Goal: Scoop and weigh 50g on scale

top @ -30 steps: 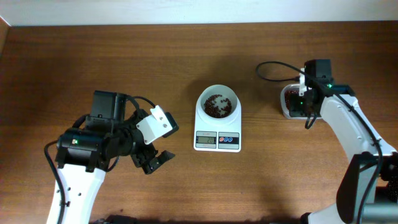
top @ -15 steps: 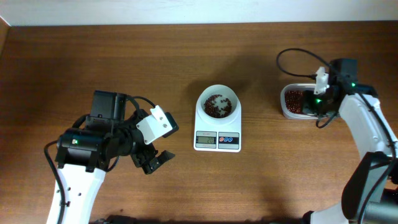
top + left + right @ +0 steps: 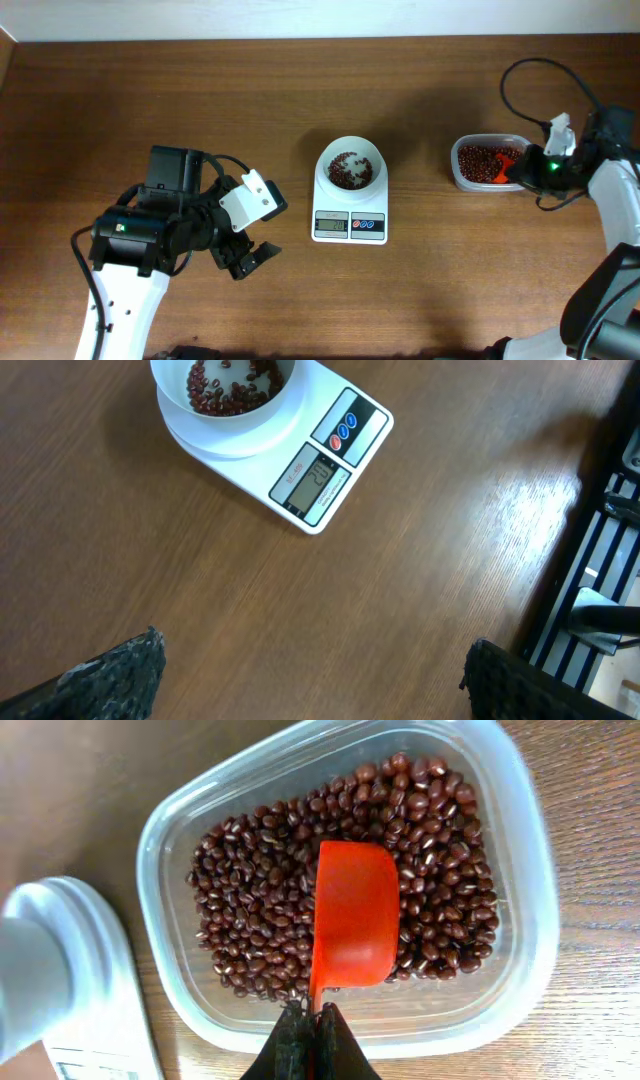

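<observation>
The white scale [image 3: 350, 226] stands mid-table with a round white bowl [image 3: 349, 165] on top that holds a small heap of red beans. The left wrist view shows the scale [image 3: 335, 460] and its bowl [image 3: 225, 390] at the top. My right gripper [image 3: 312, 1020] is shut on the handle of a red scoop [image 3: 355, 915]. The scoop lies over the beans in the clear tub [image 3: 525, 920]. In the overhead view that right gripper [image 3: 540, 168] is at the tub's right edge. My left gripper [image 3: 250, 260] stands wide open and empty over bare wood, left of the scale.
The clear tub [image 3: 462, 178] of beans sits on the right side of the table, about a hand's width from the scale. A black cable loops above the right arm. Table edge and a dark rack [image 3: 600, 560] show at the right of the left wrist view.
My right arm has drawn back to the right, from over the tub to its right edge, and the beans and red scoop are now uncovered. The left arm has not moved.
</observation>
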`<action>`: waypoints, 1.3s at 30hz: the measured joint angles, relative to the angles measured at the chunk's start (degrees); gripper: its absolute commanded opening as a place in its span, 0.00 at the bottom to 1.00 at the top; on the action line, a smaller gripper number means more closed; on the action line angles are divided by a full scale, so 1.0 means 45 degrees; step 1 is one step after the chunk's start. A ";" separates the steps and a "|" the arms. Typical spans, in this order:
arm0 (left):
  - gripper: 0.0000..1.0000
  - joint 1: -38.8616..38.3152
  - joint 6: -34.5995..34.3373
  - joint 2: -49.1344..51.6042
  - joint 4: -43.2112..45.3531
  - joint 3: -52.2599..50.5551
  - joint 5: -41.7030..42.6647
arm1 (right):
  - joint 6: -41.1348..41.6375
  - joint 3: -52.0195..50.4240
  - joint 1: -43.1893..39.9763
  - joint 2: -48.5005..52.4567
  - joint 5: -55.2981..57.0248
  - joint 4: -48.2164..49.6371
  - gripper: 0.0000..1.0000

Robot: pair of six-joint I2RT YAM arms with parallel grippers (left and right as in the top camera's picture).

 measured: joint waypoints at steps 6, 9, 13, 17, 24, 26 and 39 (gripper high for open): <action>0.99 0.0000 0.0005 0.0000 0.0000 0.0000 0.0000 | 0.0010 0.0000 -0.0724 0.0000 -0.1088 -0.0024 0.04; 0.99 0.0000 0.0005 0.0000 0.0000 0.0000 0.0000 | 0.0015 0.0000 -0.0967 0.0000 -0.1579 -0.0087 0.04; 0.99 0.0000 0.0005 0.0000 0.0000 0.0000 0.0000 | 0.0015 0.0000 -0.1239 0.0000 -0.2157 -0.0151 0.04; 0.99 0.0000 0.0000 0.0000 0.0000 0.0000 0.0000 | -0.0005 0.0000 -0.1549 0.0000 -0.2696 -0.0262 0.04; 0.99 0.0000 0.0005 0.0000 0.0000 0.0000 0.0000 | -0.0005 0.0000 -0.1957 0.0000 -0.3784 -0.0287 0.04; 0.99 0.0000 0.0000 0.0000 0.0000 0.0000 0.0000 | 0.0005 0.0000 -0.2035 0.0000 -0.4061 -0.0287 0.04; 0.99 0.0000 0.0005 0.0000 0.0000 0.0000 0.0000 | 0.0000 0.0000 -0.2089 0.0000 -0.5032 -0.0466 0.04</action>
